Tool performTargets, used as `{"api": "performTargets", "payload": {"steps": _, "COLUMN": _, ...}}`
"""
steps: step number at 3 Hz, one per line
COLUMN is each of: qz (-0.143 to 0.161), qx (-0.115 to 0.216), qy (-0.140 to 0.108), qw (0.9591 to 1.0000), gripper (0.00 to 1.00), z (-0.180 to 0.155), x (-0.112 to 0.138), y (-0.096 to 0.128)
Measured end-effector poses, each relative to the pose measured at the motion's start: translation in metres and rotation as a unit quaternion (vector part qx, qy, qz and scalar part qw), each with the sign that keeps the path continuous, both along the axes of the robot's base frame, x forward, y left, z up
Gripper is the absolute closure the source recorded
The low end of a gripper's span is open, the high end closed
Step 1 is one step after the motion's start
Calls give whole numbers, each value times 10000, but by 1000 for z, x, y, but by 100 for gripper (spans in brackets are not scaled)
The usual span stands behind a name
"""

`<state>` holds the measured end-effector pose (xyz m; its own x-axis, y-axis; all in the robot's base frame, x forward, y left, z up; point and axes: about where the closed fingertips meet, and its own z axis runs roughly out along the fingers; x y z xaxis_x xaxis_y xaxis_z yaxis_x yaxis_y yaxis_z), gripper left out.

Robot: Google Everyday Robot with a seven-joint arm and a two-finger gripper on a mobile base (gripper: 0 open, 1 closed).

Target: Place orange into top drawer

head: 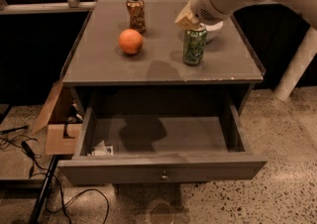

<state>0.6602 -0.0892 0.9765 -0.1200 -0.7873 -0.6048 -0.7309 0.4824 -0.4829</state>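
**Grey cabinet, drawer open: orange not yet taken up**

Surface: flat grey cabinet top in a dim room, with speckled floor below.

Item: orange. It rests on the left half of the top, near the orange-brown can behind it and well apart from the green can.

Handling, by judgement: fairly weighty for its size and firm with slight give. It is smooth-skinned and round, so apt to roll or slip. Best taken from above, across its widest middle, with even pressure on both sides.

Destination: top drawer, pulled out below the top, with a paper scrap in its left front corner.

Gripper: over the right half, at the green can's top, touching it or just above. It does not hold the orange. Whether it is parted or closed cannot be told. A white bowl sits behind it.
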Motion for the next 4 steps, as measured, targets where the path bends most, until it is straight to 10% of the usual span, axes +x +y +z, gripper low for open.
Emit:
{"api": "performTargets", "payload": {"steps": 1, "qz": 193, "qx": 202, "qy": 100, "qw": 9996, "gripper": 100, "z": -7, "x": 3, "y": 23}}
{"api": "performTargets", "payload": {"steps": 4, "qz": 628, "qx": 412, "qy": 403, "qw": 9964, "gripper": 41, "z": -41, "x": 25, "y": 72}}
